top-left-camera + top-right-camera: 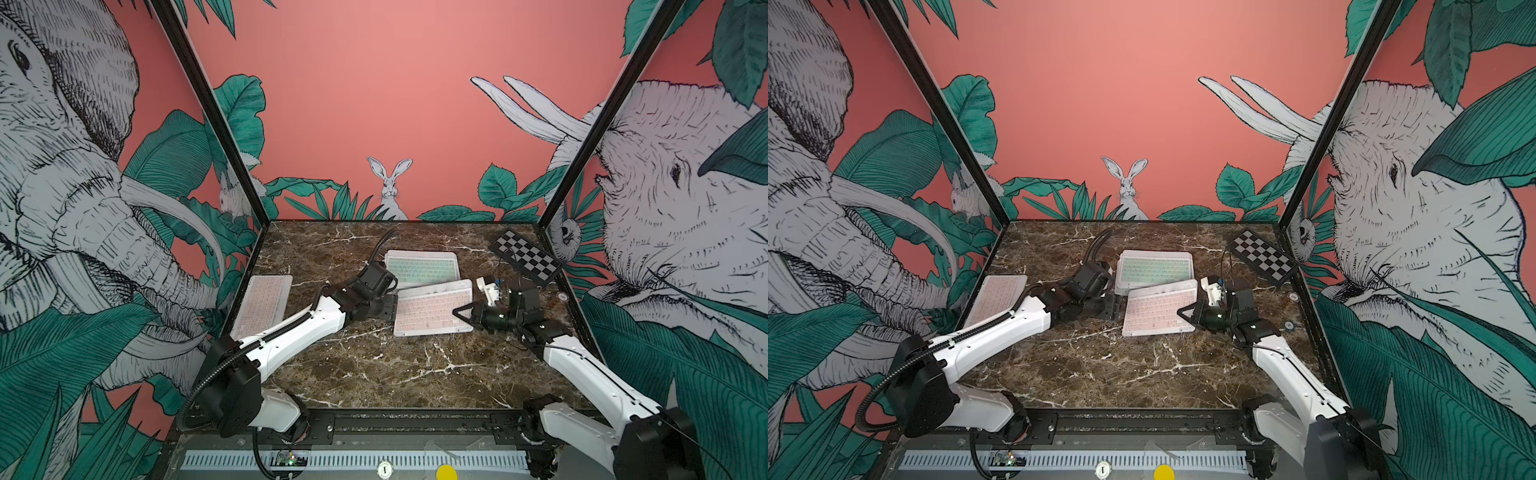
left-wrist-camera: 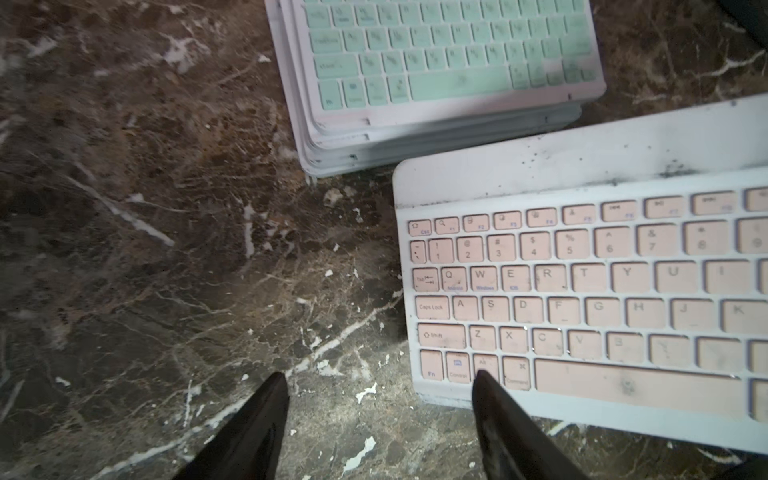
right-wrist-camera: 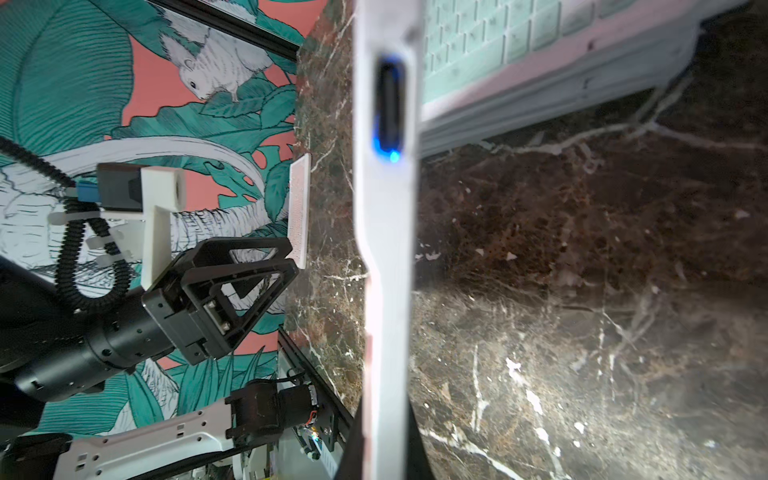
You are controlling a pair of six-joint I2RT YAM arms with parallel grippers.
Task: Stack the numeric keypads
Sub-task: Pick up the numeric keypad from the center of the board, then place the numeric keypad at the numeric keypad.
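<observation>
A stack of numeric keypads [image 1: 422, 269] [image 1: 1154, 270] with a mint-keyed one on top lies at the back centre. In front of it a pink-keyed keypad [image 1: 430, 309] [image 1: 1158, 309] sits askew. My right gripper [image 1: 459, 313] [image 3: 384, 415] is shut on its right edge, seen edge-on in the right wrist view. My left gripper [image 1: 390, 307] [image 2: 381, 376] is open at its left end, one fingertip [image 2: 482, 380] over the corner keys, the other over bare table. Another pink keypad [image 1: 262, 305] [image 1: 996, 297] lies by the left wall.
A black-and-white checkered board [image 1: 525, 255] [image 1: 1262, 257] lies at the back right corner. Printed walls close in the marble table [image 1: 374, 370] on three sides. A black rail runs along the front edge.
</observation>
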